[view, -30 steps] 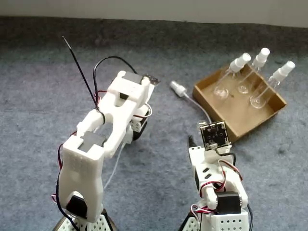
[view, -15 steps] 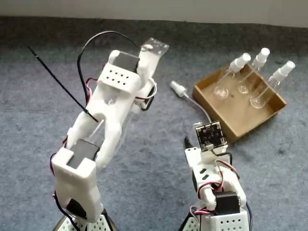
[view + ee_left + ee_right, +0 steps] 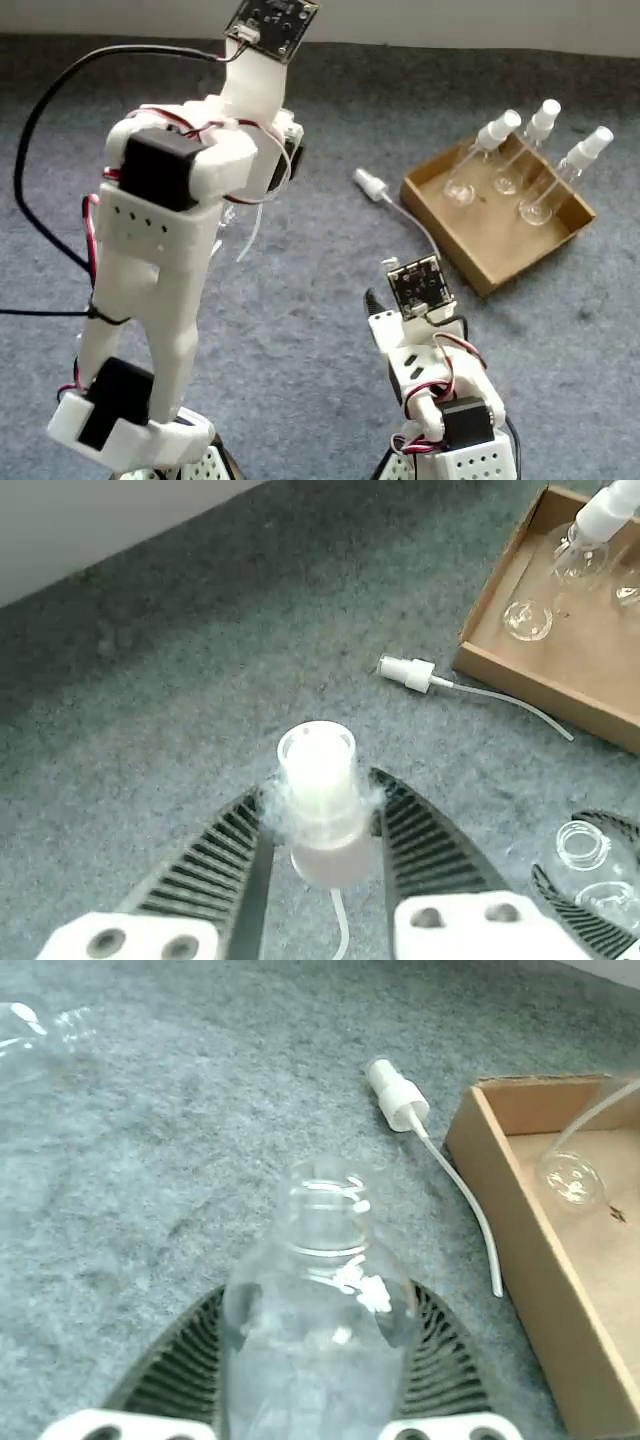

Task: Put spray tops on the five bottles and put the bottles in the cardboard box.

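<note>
At the left, a spray top [image 3: 316,765] is clamped between the jaws of the left gripper [image 3: 320,792], above the carpet [image 3: 310,290]. Further right, an uncapped bottle [image 3: 320,1260] is held fast in the right gripper [image 3: 320,1305]. A second spray top [image 3: 369,184] lies loose just beside the cardboard box [image 3: 495,240], in which three capped bottles [image 3: 523,150] are propped. Three of five are judged done; the held bottle is to be capped and boxed, then a fifth.
</note>
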Motion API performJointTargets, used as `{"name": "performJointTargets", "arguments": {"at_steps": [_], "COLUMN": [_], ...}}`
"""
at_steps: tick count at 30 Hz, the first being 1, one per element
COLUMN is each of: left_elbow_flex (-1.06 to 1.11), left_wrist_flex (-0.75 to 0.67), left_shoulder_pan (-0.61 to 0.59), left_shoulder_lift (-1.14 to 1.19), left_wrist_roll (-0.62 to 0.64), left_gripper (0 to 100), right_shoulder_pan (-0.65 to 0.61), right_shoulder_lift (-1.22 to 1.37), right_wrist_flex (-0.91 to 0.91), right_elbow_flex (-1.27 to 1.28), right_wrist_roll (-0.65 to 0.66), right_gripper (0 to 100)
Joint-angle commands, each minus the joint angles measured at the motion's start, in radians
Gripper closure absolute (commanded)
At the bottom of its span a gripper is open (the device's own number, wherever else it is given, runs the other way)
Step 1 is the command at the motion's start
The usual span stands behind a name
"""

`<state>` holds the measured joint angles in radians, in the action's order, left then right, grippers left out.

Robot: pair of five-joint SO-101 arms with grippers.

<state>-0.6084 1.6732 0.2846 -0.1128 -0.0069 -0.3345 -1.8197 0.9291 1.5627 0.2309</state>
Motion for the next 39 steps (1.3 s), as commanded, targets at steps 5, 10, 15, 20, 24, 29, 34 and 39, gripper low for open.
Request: {"name": "performJointTargets", "arguments": {"at_steps": [5, 10, 15, 20, 24, 29, 34, 39], "left_elbow_flex": [-0.044, -0.042, -0.042, -0.042, 0.01, 0.156, 0.334, 0.532], "left_wrist_flex": [0.003, 0.008, 0.009, 0.011, 0.044, 0.037, -0.057, -0.338], "left_shoulder_pan": [0.018, 0.01, 0.015, 0.016, 0.016, 0.018, 0.018, 0.018], "left_shoulder_lift": [-0.24, -0.338, -0.386, -0.407, -0.464, -0.585, -0.717, -0.848], "left_wrist_roll": [0.009, 0.199, 0.278, 0.284, 0.284, 0.278, 0.276, 0.276], "left_gripper": [100, 100, 100, 100, 100, 100, 100, 99], "right_shoulder_pan": [-0.142, -0.142, -0.145, -0.165, -0.219, -0.288, -0.288, -0.289], "right_shoulder_lift": [-0.018, -0.018, -0.018, -0.018, -0.018, -0.018, -0.018, -0.018], "right_wrist_flex": [-0.11, -0.297, -0.401, -0.495, -0.578, -0.641, -0.644, -0.641], "right_elbow_flex": [0.01, 0.137, 0.182, 0.197, 0.223, 0.223, 0.22, 0.222], "right_wrist_roll": [-0.005, -0.005, 0.0, -0.005, -0.006, -0.086, -0.212, -0.21], "right_gripper": [96.4, 96.4, 96.4, 96.4, 96.4, 96.4, 96.4, 96.4]}}
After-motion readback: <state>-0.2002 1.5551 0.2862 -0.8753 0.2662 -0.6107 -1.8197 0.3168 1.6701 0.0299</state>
